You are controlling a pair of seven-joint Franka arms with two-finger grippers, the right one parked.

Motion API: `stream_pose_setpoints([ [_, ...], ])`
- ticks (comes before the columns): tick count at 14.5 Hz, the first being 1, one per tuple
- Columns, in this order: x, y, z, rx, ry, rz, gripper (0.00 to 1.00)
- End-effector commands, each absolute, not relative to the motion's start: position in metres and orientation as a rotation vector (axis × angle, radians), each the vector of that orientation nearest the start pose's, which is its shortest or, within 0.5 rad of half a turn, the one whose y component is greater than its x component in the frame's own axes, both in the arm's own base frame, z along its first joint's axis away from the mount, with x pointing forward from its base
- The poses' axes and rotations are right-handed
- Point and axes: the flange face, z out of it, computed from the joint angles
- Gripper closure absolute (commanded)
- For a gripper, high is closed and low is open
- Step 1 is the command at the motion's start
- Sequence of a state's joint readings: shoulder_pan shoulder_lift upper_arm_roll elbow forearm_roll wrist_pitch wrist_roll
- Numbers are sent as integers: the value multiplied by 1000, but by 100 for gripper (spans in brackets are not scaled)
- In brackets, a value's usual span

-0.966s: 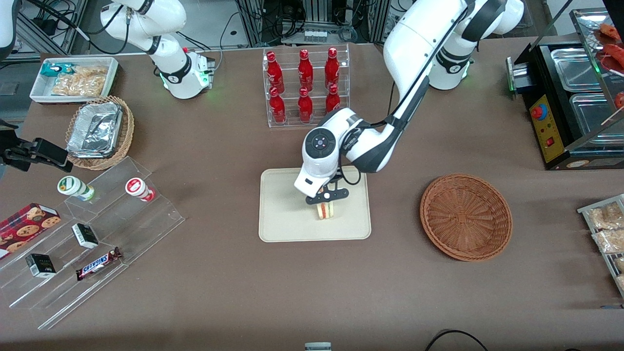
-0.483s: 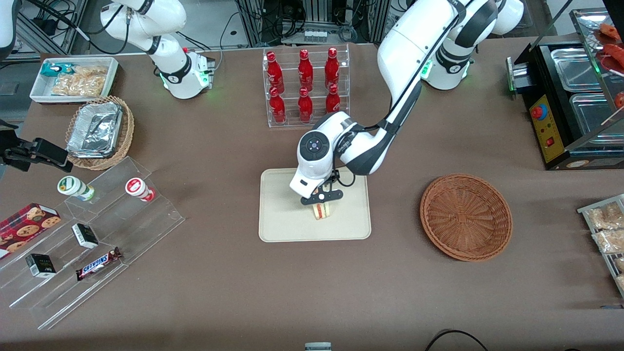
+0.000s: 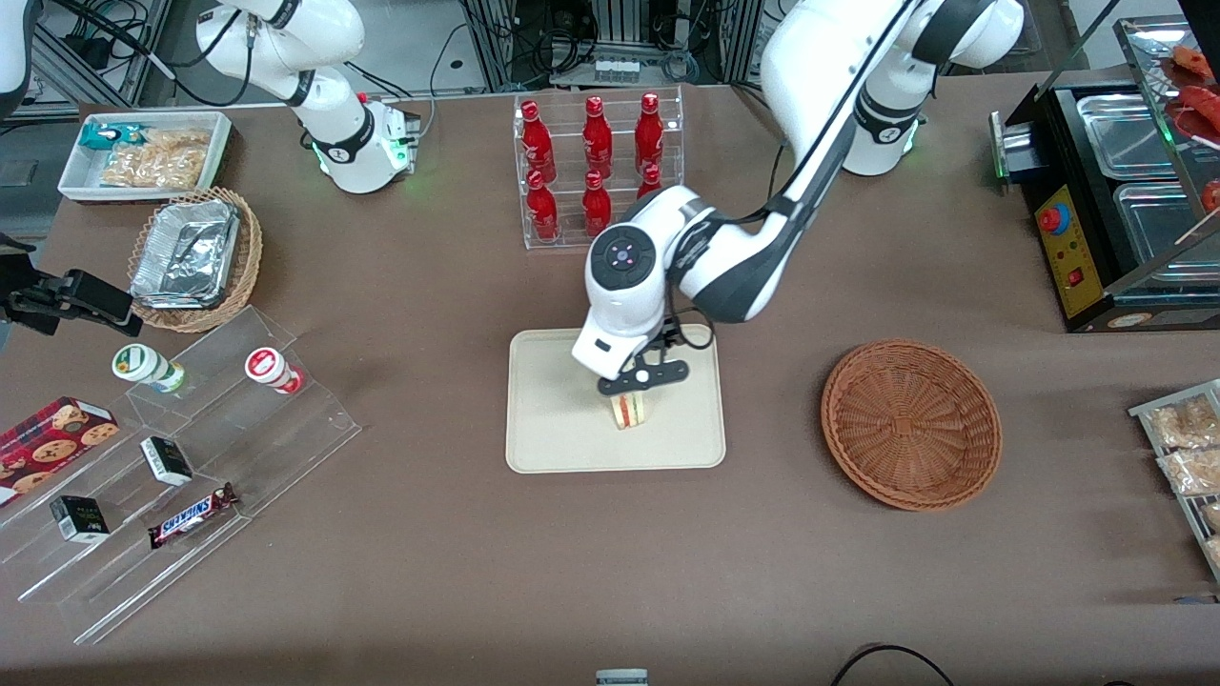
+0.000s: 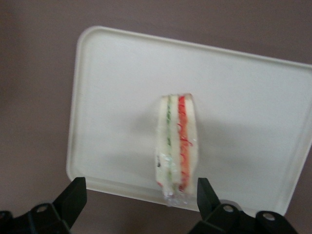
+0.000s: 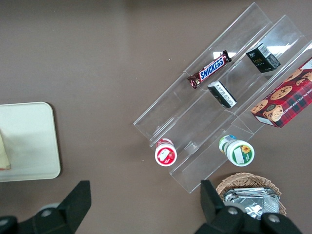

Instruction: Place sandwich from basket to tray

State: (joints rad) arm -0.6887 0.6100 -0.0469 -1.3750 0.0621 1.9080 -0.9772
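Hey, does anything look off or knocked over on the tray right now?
Nothing is spilled. The sandwich stands on edge on the tray, filling facing up, rather than lying flat. The open claw is well above it.

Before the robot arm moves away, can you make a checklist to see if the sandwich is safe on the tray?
1. Sandwich on the tray: ok, it stands on its edge on the tray.
2. Gripper let go: ok, fingers open, apart from the bread on both sides.
3. Gripper above the sandwich, clear to lift: ok.
4. Basket has nothing in it: ok.
5. Sandwich well inside the tray's rim: not ok, one end sits close to the rim.
6. Will it stay upright: cannot tell.
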Motion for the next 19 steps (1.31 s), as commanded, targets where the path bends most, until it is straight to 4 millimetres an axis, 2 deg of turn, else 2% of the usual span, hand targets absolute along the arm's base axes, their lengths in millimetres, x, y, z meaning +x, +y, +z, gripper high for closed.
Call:
stream_pose_setpoints([
  [1, 550, -421, 380, -2970, -414, 41, 0],
  [2, 556, -397, 388, -2952, -443, 63, 0],
  [4, 557, -351, 397, -2963, -343, 114, 0],
  [8, 569, -246, 422, -3021, -228, 202, 0],
  [11, 571, -185, 442, -3039, -184, 236, 0],
  [13, 566, -148, 466, -3054, -126, 281, 0],
  [14, 562, -119, 483, -3063, -102, 304, 0],
  [17, 545, -72, 527, -3086, 14, 323, 0],
  [19, 536, -55, 556, -3096, 70, 290, 0],
])
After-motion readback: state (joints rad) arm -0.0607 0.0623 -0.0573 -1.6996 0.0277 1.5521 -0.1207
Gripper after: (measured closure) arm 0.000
